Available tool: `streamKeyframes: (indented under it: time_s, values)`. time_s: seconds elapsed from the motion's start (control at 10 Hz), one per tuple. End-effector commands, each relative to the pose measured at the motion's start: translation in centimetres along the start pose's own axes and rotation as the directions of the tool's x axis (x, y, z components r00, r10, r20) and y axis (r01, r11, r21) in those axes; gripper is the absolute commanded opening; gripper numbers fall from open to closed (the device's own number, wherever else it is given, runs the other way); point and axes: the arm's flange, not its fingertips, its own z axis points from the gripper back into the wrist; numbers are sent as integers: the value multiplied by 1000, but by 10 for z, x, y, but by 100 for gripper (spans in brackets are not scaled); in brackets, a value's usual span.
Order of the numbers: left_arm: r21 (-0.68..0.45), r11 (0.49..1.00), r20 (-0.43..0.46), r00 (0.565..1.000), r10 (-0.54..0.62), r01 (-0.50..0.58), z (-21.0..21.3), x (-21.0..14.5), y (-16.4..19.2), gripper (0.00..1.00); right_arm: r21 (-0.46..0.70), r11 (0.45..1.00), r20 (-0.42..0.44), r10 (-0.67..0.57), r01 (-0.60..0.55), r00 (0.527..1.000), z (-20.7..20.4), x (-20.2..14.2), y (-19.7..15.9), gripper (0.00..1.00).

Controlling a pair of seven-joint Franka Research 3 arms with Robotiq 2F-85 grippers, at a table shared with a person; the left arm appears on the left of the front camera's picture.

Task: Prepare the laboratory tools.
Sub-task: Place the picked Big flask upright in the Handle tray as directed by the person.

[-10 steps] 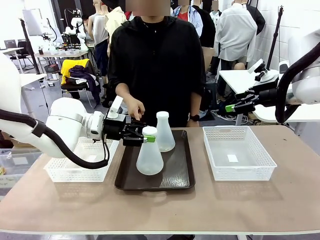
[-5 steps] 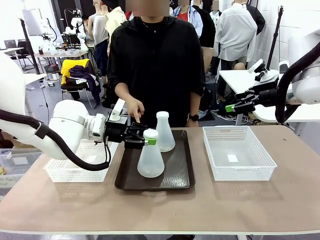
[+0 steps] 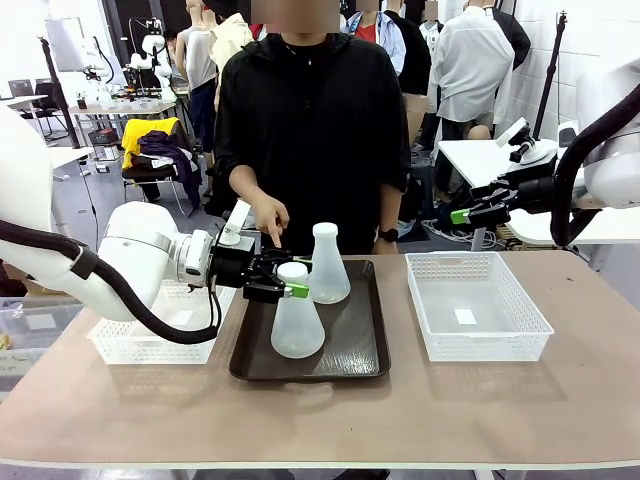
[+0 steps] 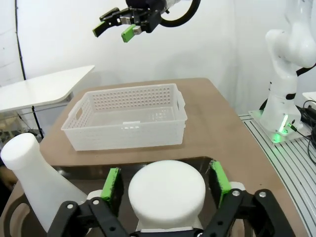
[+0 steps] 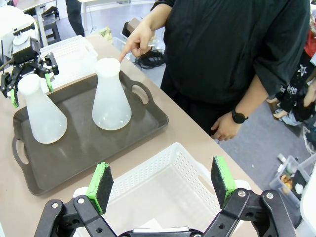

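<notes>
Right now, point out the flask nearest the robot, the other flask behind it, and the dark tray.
near flask (image 3: 297,325): front view, on its wide cone body.
far flask (image 3: 328,270): front view, on its body below the neck.
dark tray (image 3: 360,345): front view, on bare floor at its right side.

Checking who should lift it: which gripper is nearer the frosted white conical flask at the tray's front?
Left. The left gripper has its open fingers either side of the frosted white conical flask's neck; the right gripper hangs well off beyond the white basket.
</notes>
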Motion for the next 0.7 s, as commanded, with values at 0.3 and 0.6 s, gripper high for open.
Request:
streamKeyframes:
  time_s: [0.3, 0.6]
  values:
    - [-12, 999, -82, 995, 52, -53, 9, 4, -16, 100, 2, 1000, -5, -4, 4, 1000, 0, 0, 1, 100]
    - [30, 999, -78, 996, 42, -40, 13, 4, -16, 100, 2, 1000, -5, -4, 4, 1000, 0, 0, 1, 100]
